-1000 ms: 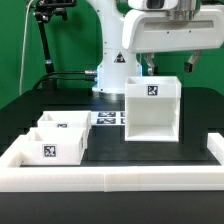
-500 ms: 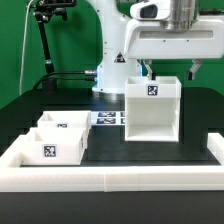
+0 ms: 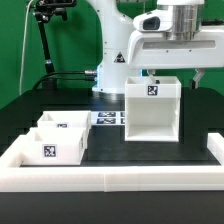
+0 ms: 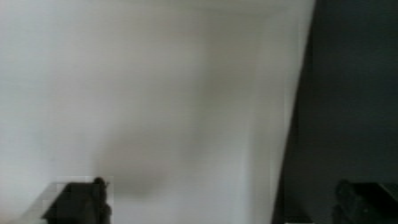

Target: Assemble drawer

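Note:
The drawer's large white hollow shell (image 3: 152,115) stands upright on the black table, a tag on its front. Two small shallow white trays (image 3: 65,123) (image 3: 52,148) lie one behind the other at the exterior view's left, the nearer one showing a tag. My gripper (image 3: 172,76) straddles the shell's top right edge, open and empty, with its fingers spread narrower than the shell. In the wrist view the gripper (image 4: 219,205) shows two dark fingertips (image 4: 75,203) far apart over a blurred white shell surface (image 4: 160,100).
A long low white border wall (image 3: 110,180) runs along the front and sides of the table. The marker board (image 3: 108,118) lies flat between the trays and the shell. The robot's white base (image 3: 112,60) stands behind, and a black stand (image 3: 45,40) is at the back left.
My gripper has come down and shifted toward the exterior view's right, closer to the shell's top. The shell and trays have not moved.

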You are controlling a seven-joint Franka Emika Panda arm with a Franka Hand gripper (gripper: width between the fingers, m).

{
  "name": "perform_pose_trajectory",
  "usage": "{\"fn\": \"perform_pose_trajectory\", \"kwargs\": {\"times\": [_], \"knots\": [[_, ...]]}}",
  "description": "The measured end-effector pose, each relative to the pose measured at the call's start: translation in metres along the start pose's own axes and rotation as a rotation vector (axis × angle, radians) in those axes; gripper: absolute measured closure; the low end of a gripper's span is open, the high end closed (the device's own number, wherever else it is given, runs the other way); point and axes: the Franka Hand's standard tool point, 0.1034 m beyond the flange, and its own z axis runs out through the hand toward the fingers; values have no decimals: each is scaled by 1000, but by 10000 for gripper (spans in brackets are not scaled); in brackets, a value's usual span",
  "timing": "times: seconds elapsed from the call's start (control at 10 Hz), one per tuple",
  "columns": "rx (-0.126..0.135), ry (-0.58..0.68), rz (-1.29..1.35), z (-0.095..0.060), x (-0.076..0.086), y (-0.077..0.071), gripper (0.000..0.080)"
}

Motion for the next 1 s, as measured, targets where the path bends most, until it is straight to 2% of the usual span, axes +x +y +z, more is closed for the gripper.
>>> {"fn": "perform_pose_trajectory", "kwargs": {"times": [0.1, 0.2, 0.3, 0.4, 0.5, 0.6, 1.0], "knots": [[0, -1, 0, 0, 0, 0, 275], [0, -1, 0, 0, 0, 0, 412], [0, -1, 0, 0, 0, 0, 594], [0, -1, 0, 0, 0, 0, 594], [0, -1, 0, 0, 0, 0, 721], [1, 0, -1, 0, 0, 0, 761], [1, 0, -1, 0, 0, 0, 761]]}}
